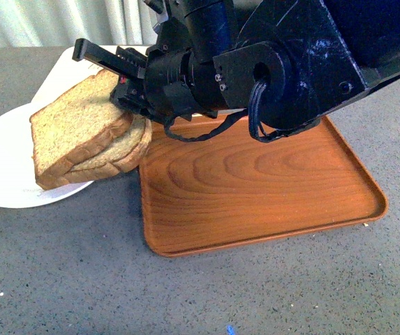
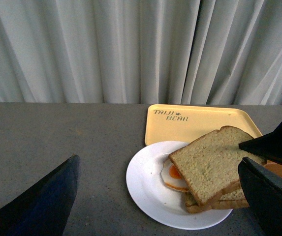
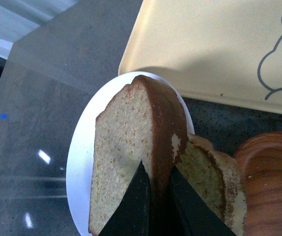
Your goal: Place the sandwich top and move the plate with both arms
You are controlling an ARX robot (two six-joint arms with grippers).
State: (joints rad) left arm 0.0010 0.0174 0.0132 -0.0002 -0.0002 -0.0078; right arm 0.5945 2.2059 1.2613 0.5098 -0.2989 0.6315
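Wood tray point(image 1: 269, 181) nr yellow tray point(image 2: 200, 123); fried egg point(image 2: 172, 176); grey curtain point(image 2: 106, 49) behind.

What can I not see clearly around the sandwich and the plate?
Left wrist view: the fried egg lies mostly under the sandwich top; front view hides it fully.
Front view: the plate is cut off by the left edge.
Front view: the yellow tray is nearly all behind the right arm.
Every view: the lower bread slice is largely covered.

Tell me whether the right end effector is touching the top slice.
Touching. The right wrist view shows the right end effector pinching the top slice by its crust, no gap.
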